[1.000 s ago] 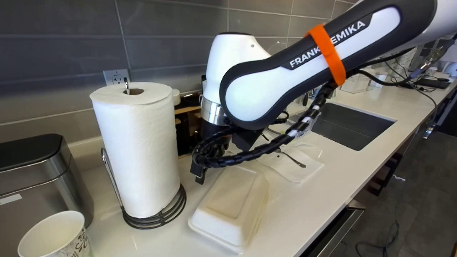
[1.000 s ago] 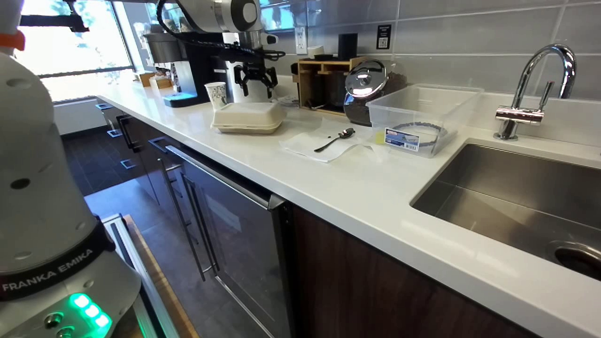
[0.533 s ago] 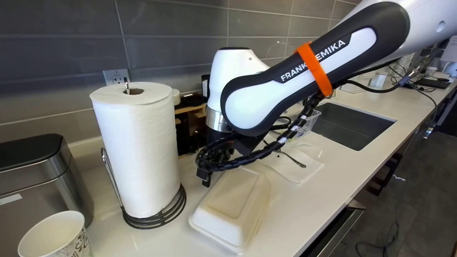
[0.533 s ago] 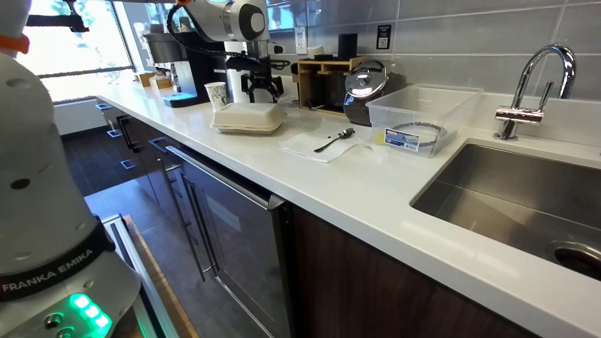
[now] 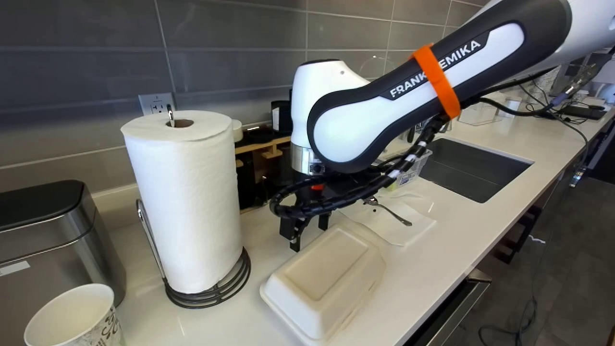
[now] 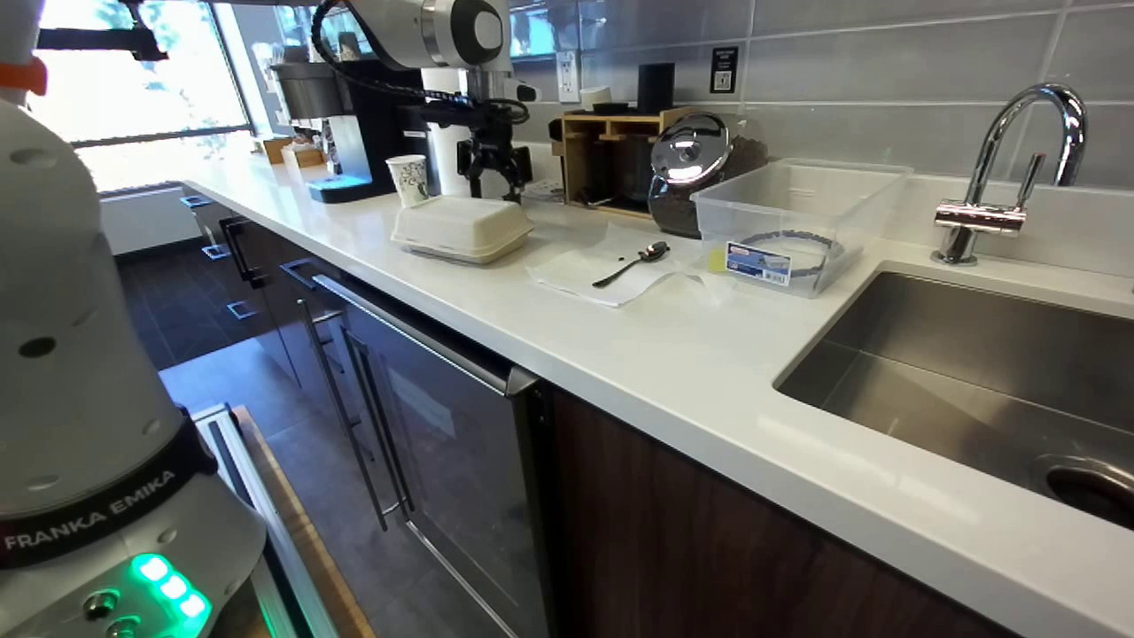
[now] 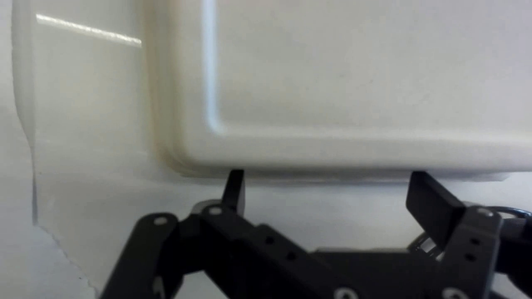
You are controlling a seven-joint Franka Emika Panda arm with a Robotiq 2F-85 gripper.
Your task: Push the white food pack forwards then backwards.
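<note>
**Contrasted white, black, grey and orange**

Showed off-white on the food pack (image 5: 329, 269), black on the gripper (image 7: 328, 173), white and black on the arm (image 5: 375, 114), orange on its band (image 5: 436, 81). Displayed dark-patterned white on the cup (image 6: 407, 180), pale-lined grey on the wall tiles (image 5: 235, 26).

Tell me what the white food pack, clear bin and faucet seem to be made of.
White food pack: mostly matte, moulded foam or pressed fibre, can't tell which; rounded corners and soft ridges suggest moulding.
Clear bin: probably glossy plastic; its walls are see-through.
Faucet: likely polished chromed metal; it carries mirror-like reflections.
</note>
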